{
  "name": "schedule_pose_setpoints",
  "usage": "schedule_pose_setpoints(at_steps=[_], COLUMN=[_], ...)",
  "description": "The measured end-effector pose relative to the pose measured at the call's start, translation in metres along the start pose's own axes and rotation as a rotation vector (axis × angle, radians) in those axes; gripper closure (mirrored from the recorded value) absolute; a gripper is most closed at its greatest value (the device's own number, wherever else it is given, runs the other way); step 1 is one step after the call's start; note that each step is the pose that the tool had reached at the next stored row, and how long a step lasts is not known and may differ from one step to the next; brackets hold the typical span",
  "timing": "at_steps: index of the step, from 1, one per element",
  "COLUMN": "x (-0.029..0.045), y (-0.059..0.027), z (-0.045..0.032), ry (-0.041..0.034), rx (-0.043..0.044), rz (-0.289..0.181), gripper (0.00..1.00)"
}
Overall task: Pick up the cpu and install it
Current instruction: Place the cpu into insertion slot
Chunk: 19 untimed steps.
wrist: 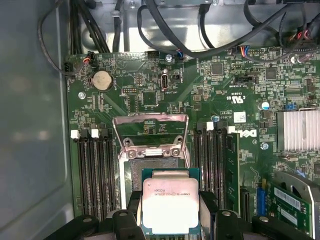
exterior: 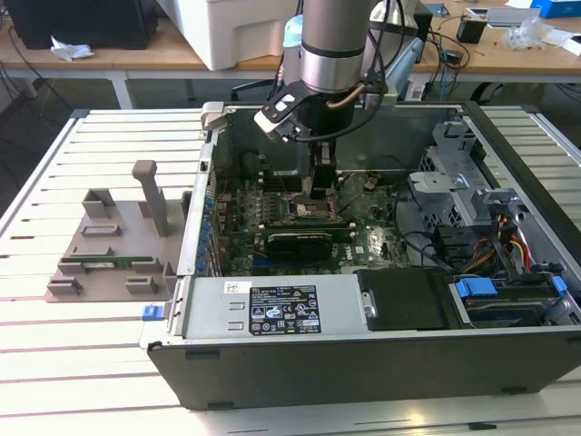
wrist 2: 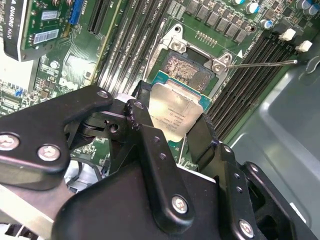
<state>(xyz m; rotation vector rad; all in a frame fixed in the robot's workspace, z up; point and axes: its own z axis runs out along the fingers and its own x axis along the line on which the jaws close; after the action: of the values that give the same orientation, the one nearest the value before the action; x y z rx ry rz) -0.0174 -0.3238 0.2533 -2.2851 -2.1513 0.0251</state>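
Observation:
The cpu (wrist 2: 177,112), a small square chip with a silvery top and a thin green rim, is held flat between my gripper's (wrist 2: 175,122) two black fingers (wrist 2: 140,117), which are shut on its opposite edges. In the first wrist view the cpu (wrist: 169,205) hangs just short of the open black socket (wrist: 152,167), whose metal frame (wrist: 150,131) is tipped up. The socket's bare contact field (wrist 2: 187,70) lies beyond the chip. In the exterior view my gripper (exterior: 318,188) reaches down inside the computer case, right above the socket (exterior: 309,212) on the motherboard.
Rows of memory slots (wrist: 92,172) flank the socket, and a thin lever (wrist 2: 260,63) sticks out beside it. A card (exterior: 300,241), the power supply (exterior: 281,307) and the drive cage (exterior: 454,173) crowd the case. A grey fixture (exterior: 113,241) stands at the exterior view's left.

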Motion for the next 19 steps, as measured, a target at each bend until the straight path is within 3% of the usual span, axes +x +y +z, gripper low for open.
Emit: schedule_pose_setpoints(at_steps=[8, 14, 19], x=[0.0012, 0.0055, 0.0069], y=[0.0, -0.0002, -0.0016], z=[0.0123, 0.0264, 0.0339], ry=[0.0, -0.0005, -0.001], rx=[0.0, 0.0, -0.0004], rz=[0.0, -0.001, -0.04], gripper=[0.46, 0.46, 0.46])
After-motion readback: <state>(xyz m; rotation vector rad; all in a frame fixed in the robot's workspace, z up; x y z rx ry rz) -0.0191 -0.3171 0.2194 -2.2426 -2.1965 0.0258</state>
